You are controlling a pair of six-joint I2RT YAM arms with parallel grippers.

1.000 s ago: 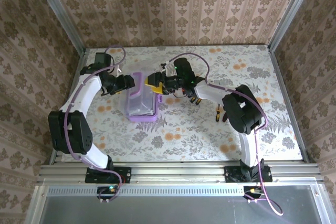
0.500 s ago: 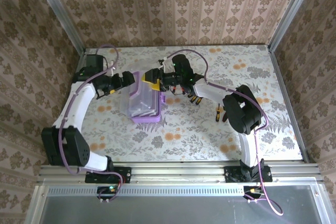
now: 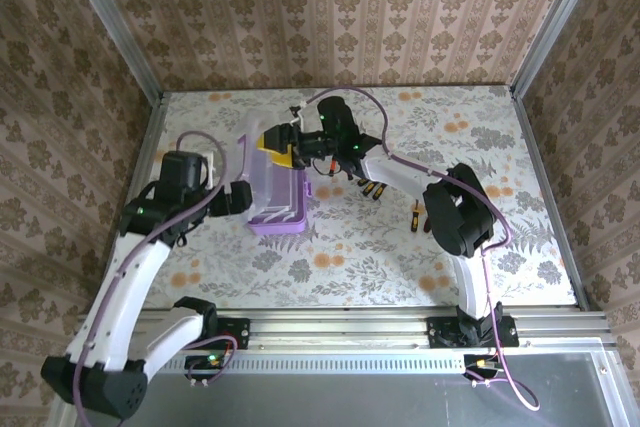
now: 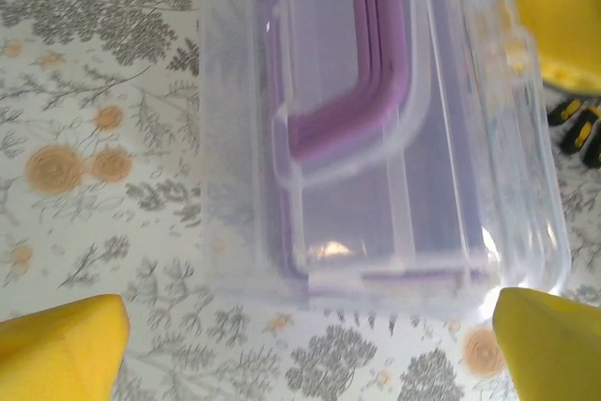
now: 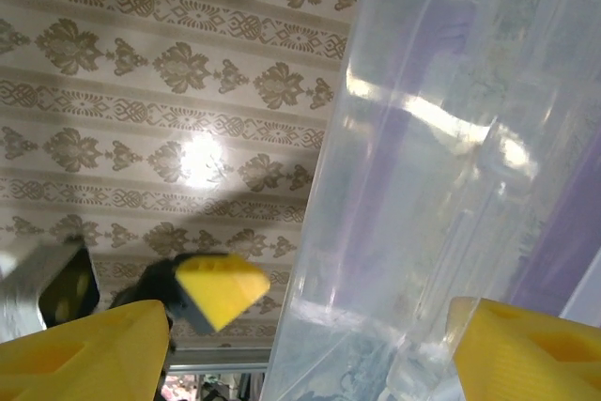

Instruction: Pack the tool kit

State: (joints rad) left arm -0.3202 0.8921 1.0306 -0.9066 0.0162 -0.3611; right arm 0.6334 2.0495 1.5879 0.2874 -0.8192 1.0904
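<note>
Propping clear lid (image 5: 451, 185) up at 12 o'clock of mid-table lilac case (image 3: 280, 211) with right gripper (image 3: 280, 142), jaws apart astride it, likely for loading; left gripper (image 3: 243, 197) wide open at 9 o'clock, screwdrivers (image 3: 372, 188) loose at 3 o'clock.

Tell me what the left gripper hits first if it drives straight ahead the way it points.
The tool kit case. In the left wrist view its clear lid and purple handle lie dead ahead between the open jaws of the left gripper, with nothing in between. How close it is remains unclear.
</note>
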